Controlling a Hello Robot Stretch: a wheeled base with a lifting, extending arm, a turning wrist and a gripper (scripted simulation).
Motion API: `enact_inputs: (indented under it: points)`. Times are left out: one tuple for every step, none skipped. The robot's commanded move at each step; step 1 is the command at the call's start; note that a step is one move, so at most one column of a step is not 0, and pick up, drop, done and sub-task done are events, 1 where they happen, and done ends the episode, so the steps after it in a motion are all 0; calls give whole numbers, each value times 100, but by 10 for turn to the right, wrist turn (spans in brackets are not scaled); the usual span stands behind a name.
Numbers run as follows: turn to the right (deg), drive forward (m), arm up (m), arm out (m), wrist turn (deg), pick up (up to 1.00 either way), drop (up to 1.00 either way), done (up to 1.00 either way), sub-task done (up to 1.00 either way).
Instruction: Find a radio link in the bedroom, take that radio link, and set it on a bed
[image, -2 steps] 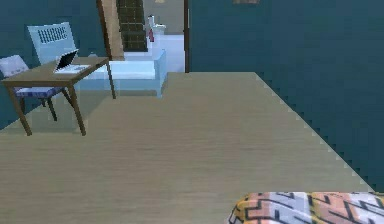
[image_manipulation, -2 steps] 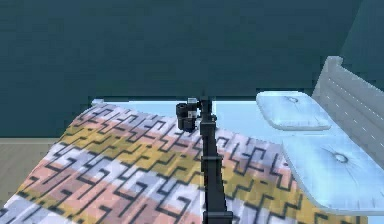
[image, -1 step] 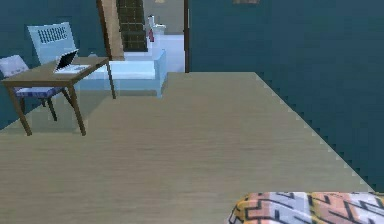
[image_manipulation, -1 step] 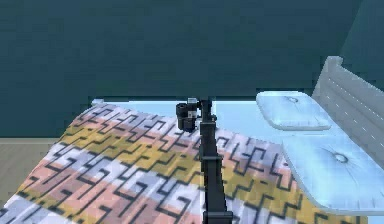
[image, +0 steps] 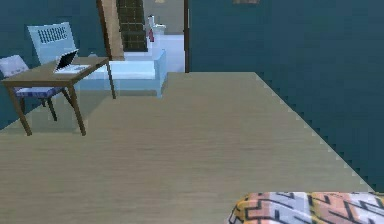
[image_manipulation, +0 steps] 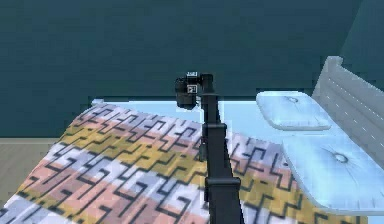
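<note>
A bed with a quilt patterned in orange, white and grey spreads across the arm side view. Two pale blue pillows lie at its right end, against a light headboard. The dark arm rises from the bottom edge over the quilt. My gripper stands at the arm's far end, by the bed's far edge with the dark teal wall behind it. I cannot tell whether it holds anything. A corner of the same quilt shows at the forward view's bottom right.
At the forward view's left stands a wooden desk with a laptop on it and a chair beside it. A pale blue bed sits behind it, by an open doorway. Wood floor lies between.
</note>
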Motion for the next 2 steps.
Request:
enact_inputs:
  points:
    - [0,0,0,-8,0,0,0,0,0]
    - [0,0,0,0,0,0,0,100,0]
